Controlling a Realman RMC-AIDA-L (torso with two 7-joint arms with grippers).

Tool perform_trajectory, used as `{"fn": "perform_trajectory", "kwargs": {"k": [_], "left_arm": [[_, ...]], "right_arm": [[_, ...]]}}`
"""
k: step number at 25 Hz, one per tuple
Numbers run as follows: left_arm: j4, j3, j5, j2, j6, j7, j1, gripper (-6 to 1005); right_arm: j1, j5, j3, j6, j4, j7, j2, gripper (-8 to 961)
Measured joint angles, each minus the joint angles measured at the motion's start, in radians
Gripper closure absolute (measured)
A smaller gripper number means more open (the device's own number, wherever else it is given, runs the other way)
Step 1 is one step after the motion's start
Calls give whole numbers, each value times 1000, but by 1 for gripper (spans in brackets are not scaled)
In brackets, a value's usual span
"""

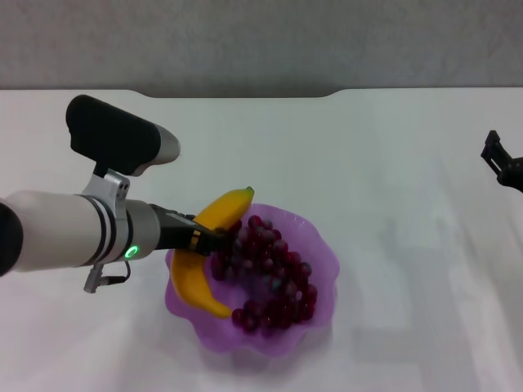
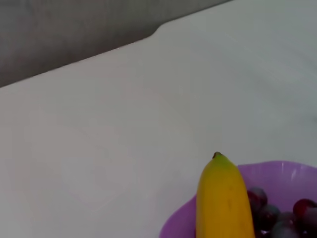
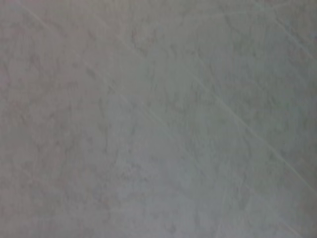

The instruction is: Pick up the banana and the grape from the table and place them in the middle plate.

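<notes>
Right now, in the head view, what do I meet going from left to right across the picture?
Left arm's gripper reaching into the plate → banana → grape → far rim of the middle plate → bare table → right gripper parked at the picture's edge.

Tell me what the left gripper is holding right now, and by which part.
Cannot be told: the left gripper sits over the banana where it meets the grape, hiding any hold.
</notes>
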Motion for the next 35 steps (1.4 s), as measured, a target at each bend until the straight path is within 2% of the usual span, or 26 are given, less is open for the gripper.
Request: {"fn": "perform_trajectory", "kwargs": {"k": [18,29,34,35], "left_arm": [[-15,88,-2,-1,5,-2,-27,401],[-42,87,11,-1,22,-29,-50,383],[-37,44,14,1,39,-38,-50,128],[-34,30,16,1,39,-37,-50,124]], "right_arm": [[2,0,0,0,0,0,0,145],[6,0,0,0,0,0,0,149],[3,0,0,0,0,0,0,151],[3,0,0,0,0,0,0,151]]}}
